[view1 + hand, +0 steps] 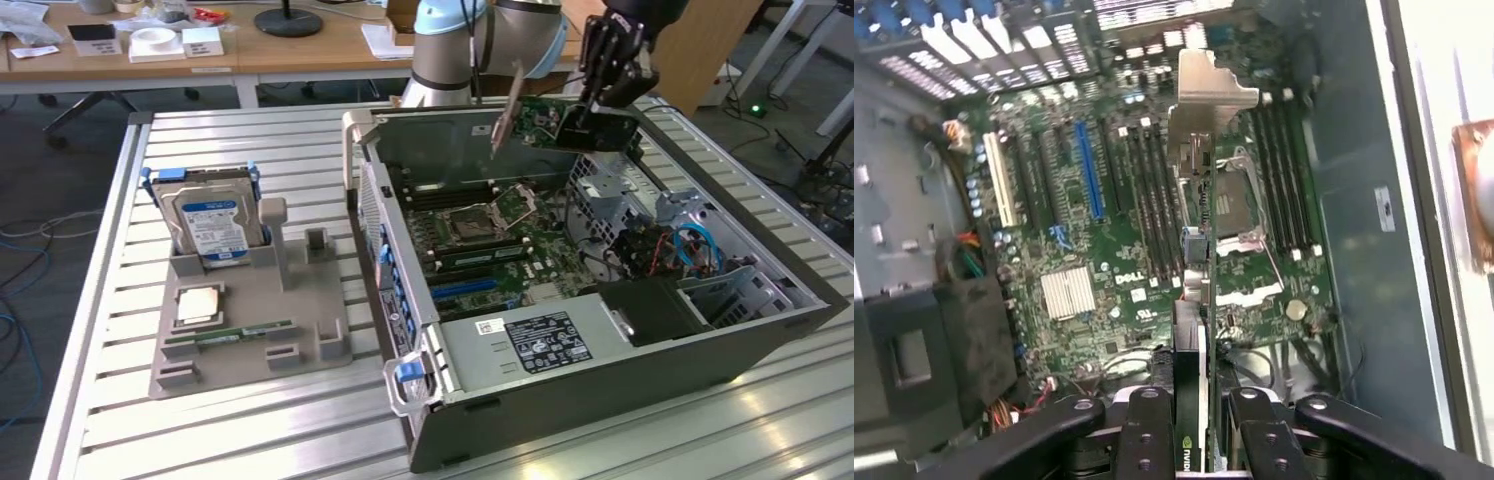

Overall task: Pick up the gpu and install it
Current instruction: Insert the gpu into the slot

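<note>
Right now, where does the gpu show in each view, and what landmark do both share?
Exterior view: the gpu hangs in the pincer above the far end of the open case, bracket toward the exterior view's left.
Wrist view: the gpu is edge-on, clamped in the pincer, over the motherboard.
Shared landmark: the CPU socket.

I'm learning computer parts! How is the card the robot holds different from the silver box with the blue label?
The gpu hangs in the air above the open computer case, clamped in the gripper; the hard drive stands in a grey holder. The gpu is a green board with a metal bracket; the hard drive is a silver box. Both are upright, on edge.
</note>
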